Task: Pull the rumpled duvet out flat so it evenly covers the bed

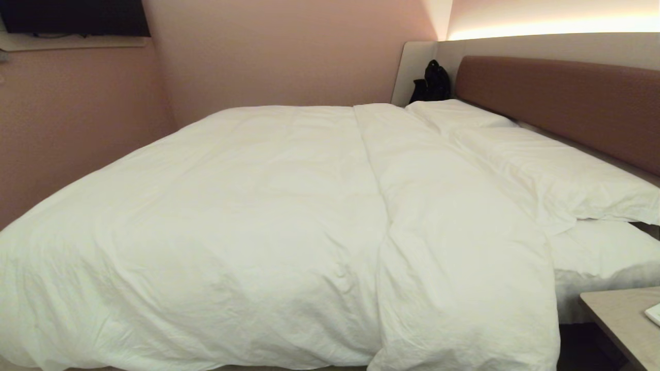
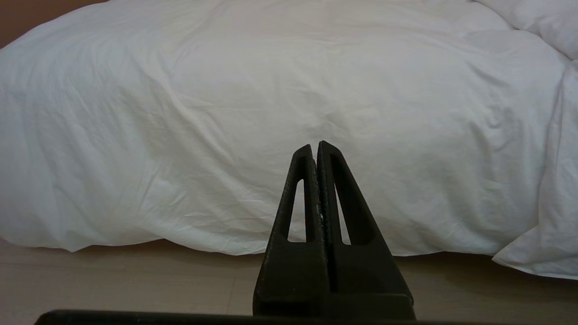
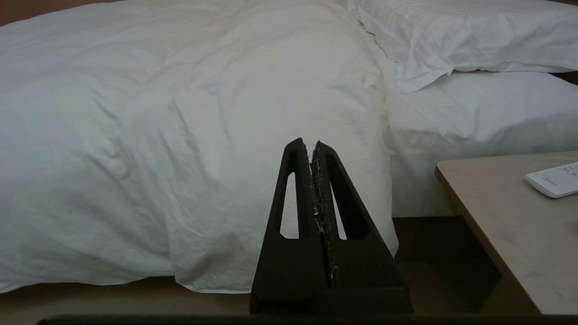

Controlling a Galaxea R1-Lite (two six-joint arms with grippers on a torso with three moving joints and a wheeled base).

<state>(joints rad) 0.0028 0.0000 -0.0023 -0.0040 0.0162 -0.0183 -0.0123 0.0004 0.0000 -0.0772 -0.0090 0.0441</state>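
Duvet spread over the bed, both grippers idle in front of it

The duvet drapes over the near side, folded back in a thick band beside the pillows; left gripper and right gripper hang clear of the cloth, jaws pressed together, holding nothing; a bedside table stands near the right one.

- My right tool is pressed closed, apart from the duvet hanging off the bed.
- A white remote lies on the counter beside it.
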